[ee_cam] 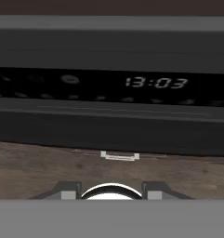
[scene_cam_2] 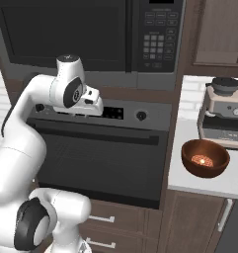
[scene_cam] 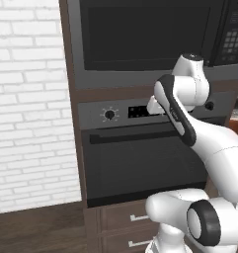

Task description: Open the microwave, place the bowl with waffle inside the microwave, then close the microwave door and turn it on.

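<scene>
A: The microwave (scene_cam_2: 91, 34) is sitting built into the wall column, directly above the oven (scene_cam_2: 98, 163). The microwave door (scene_cam: 145, 34) is sitting flush with its frame, closed, and the black keypad (scene_cam_2: 157, 42) is showing at its right.

B: And where is the bowl (scene_cam_2: 205, 158) sitting?

A: It is resting on the pale counter (scene_cam_2: 189, 183) to the right of the oven column, just in front of a coffee machine (scene_cam_2: 224, 113). The waffle (scene_cam_2: 202, 160) is lying inside it, at the bottom.

B: Is the arm touching any of that?

A: No. The gripper (scene_cam_2: 93, 106) is hanging in front of the oven's control panel (scene_cam_2: 115, 112), below the microwave and well apart from the bowl. In the hand view, the clock display (ee_cam: 156, 82) is glowing ahead, with a drawer handle (ee_cam: 120, 155) on brown wood showing lower in that view.

B: Are the jaws holding anything?

A: Nothing is sitting between them. The finger tips (ee_cam: 68, 188) are peeking up at the bottom of the hand view with a gap between them, so they are standing partly apart, gripping nothing.
</scene>
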Tool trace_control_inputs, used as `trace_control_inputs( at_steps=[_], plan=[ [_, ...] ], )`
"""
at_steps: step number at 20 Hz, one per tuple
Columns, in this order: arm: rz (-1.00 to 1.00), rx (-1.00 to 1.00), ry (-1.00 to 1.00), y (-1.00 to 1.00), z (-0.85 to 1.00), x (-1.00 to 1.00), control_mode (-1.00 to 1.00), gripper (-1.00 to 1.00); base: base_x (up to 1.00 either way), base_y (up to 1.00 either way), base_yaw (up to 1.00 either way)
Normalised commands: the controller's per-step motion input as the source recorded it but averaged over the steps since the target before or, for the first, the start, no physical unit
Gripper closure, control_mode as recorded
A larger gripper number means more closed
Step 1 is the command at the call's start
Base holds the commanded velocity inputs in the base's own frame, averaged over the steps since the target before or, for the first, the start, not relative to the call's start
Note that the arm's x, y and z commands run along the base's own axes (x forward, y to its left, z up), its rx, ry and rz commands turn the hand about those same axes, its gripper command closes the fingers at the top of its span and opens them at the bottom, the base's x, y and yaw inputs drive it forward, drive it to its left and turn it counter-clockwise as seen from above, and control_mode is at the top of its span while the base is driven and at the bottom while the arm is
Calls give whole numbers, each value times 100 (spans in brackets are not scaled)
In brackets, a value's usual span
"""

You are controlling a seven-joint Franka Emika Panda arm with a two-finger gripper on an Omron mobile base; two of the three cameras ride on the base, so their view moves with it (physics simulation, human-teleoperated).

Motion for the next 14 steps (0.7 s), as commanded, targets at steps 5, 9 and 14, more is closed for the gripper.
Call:
trace_control_inputs(
  at_steps=[5, 9, 14],
  plan=[
    [0, 0, 0, 0, -7, -29, -100, -100, 0, 0, 0],
    [0, 0, 0, 0, -36, -60, -100, -100, 0, 0, 0],
    [0, -1, 0, 6, -44, -47, -100, -100, 0, 0, 0]
  ],
)
